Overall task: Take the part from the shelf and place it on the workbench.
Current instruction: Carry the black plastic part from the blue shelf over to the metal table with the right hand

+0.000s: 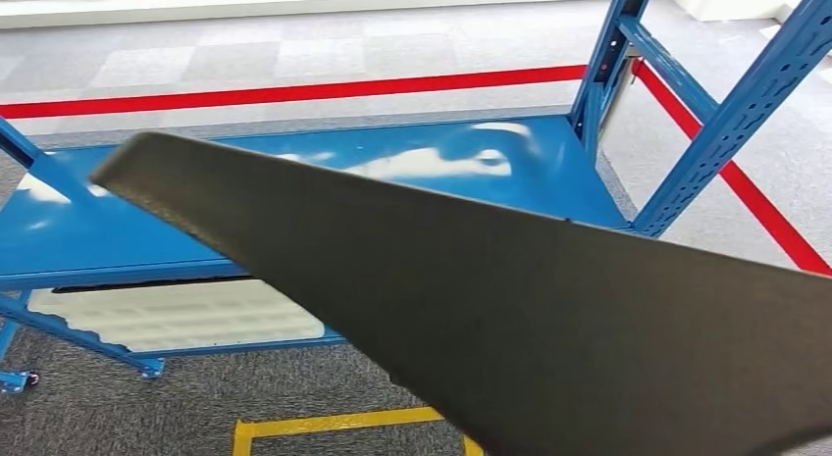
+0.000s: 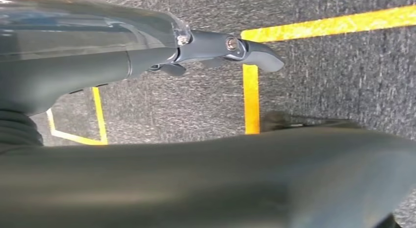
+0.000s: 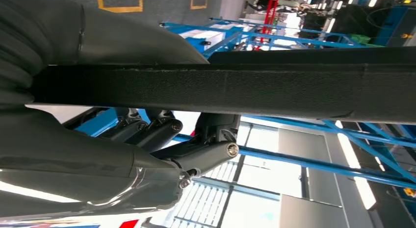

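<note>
Part (image 1: 549,319), dark flat panel, gripped by right hand (image 3: 162,144); left hand (image 2: 216,51) fingers apart, empty; no legible writing.

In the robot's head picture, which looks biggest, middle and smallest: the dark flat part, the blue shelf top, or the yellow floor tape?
1. The dark part looks biggest, but it is very near the camera, so its true size is unsure.
2. The blue shelf top.
3. The yellow floor tape, partly hidden by the part.

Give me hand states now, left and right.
Left hand: fingers extended over the carpet, clear of the dark part; empty.
Right hand: fingers curled under the dark part, holding it.
</note>
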